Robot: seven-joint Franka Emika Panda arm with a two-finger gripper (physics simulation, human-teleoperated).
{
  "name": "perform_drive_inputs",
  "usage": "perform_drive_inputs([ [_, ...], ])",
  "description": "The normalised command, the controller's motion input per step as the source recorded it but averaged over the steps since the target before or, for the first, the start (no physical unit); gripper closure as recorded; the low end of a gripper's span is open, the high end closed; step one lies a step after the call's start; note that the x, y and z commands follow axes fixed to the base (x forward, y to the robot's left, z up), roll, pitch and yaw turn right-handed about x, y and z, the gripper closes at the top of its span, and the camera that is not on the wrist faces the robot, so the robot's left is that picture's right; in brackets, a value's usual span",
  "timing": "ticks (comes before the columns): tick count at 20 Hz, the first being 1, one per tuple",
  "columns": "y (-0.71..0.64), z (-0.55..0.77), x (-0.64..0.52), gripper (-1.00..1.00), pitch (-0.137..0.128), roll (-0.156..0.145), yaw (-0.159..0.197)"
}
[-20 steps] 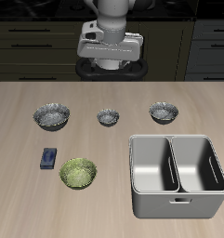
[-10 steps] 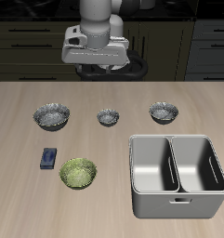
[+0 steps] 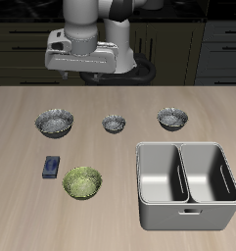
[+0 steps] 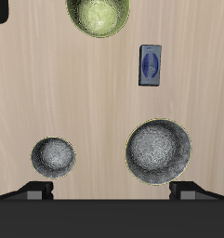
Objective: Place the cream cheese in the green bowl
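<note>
The cream cheese (image 3: 52, 167) is a small dark blue box lying flat on the table beside the green bowl (image 3: 82, 182), apart from it. Both sit well back from the table's front edge. My gripper (image 3: 88, 75) hangs high over the back of the table, far from both. In the wrist view the cream cheese (image 4: 151, 65) and the green bowl (image 4: 99, 14) show below, and the gripper (image 4: 112, 192) has its fingertips (image 4: 37, 191) spread wide with nothing between them.
Three grey metallic bowls stand in a row farther back: one (image 3: 54, 122) behind the cream cheese, a small one (image 3: 114, 124) in the middle, and one (image 3: 172, 119) behind the steel double tray (image 3: 186, 184). Two of them show in the wrist view (image 4: 159, 151) (image 4: 53, 157).
My gripper has moved sideways along the back of the table, toward the side where the cream cheese and green bowl lie. Nothing on the table has moved.
</note>
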Motion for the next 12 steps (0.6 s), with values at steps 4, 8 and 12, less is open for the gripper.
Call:
perform_drive_inputs([
  [4,-0.29,0.04,0.25,-1.00,-0.017,-0.006,0.009],
  [8,-0.32,0.04,0.30,-1.00,0.005,0.022,0.032],
  [12,-0.30,0.06,0.28,-1.00,-0.023,-0.044,-0.001],
])
